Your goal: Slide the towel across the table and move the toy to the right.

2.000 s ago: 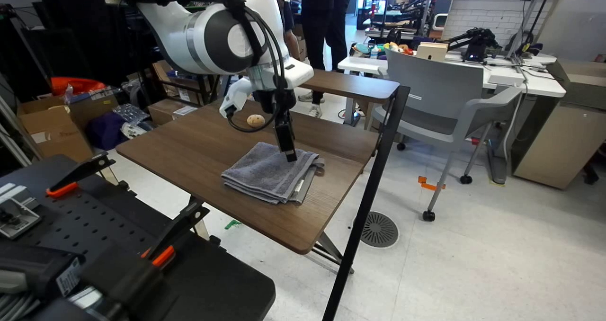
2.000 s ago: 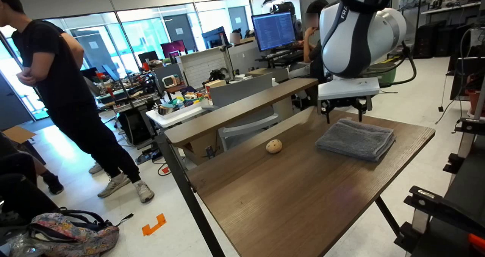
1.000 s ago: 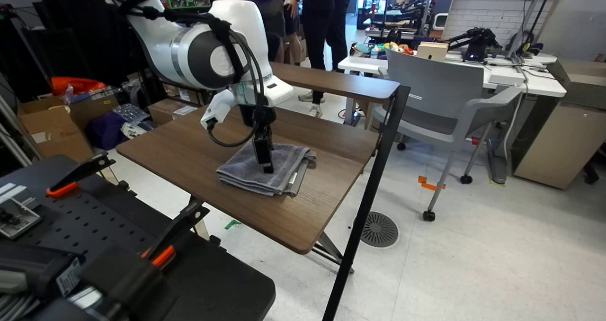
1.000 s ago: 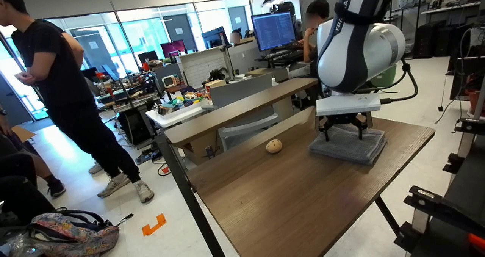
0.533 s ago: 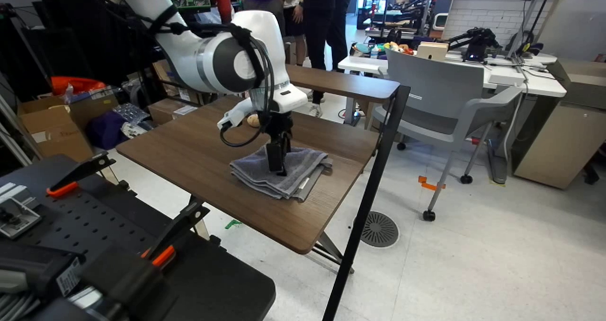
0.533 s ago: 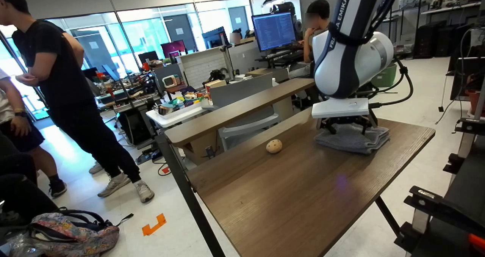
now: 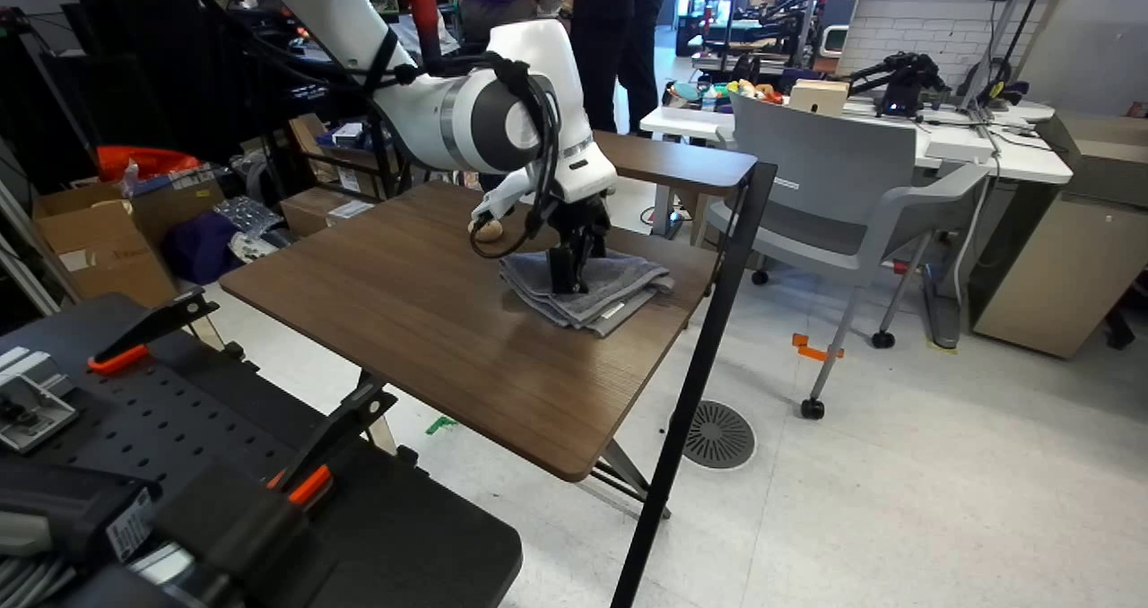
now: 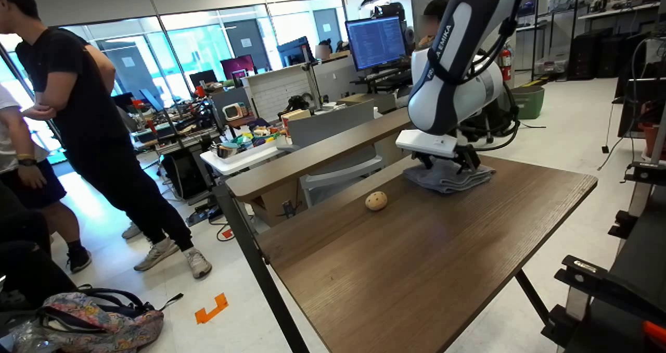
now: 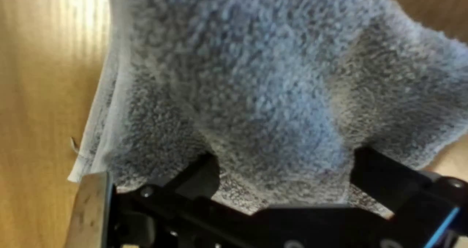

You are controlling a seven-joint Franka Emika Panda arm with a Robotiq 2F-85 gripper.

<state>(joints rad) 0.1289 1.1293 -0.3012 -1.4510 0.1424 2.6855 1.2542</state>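
Observation:
The grey folded towel point(image 7: 619, 287) lies rumpled on the dark brown table point(image 7: 395, 276), near the raised shelf side; it also shows in an exterior view point(image 8: 476, 178). My gripper point(image 7: 569, 287) points down onto it. In the wrist view the fingers point(image 9: 285, 164) stand wide apart and press into the towel point(image 9: 248, 76), which bulges up between them. The tan-orange toy point(image 8: 376, 201) with dark dots sits on the table, apart from the towel, to its left in that view. It shows partly behind the arm's cable in an exterior view point(image 7: 490, 230). The toy is out of the wrist view.
A raised brown shelf point(image 8: 333, 145) runs along one long side of the table, beside the towel and toy. A black frame post point(image 7: 695, 384) stands at a table end. A grey chair point(image 7: 821, 169) is behind the shelf. A black pegboard cart point(image 7: 395, 509) stands near the table.
My gripper has come down onto the towel and dragged it toward the shelf side, nearer the toy. The wrist has turned and the towel is more rumpled. The toy has not moved.

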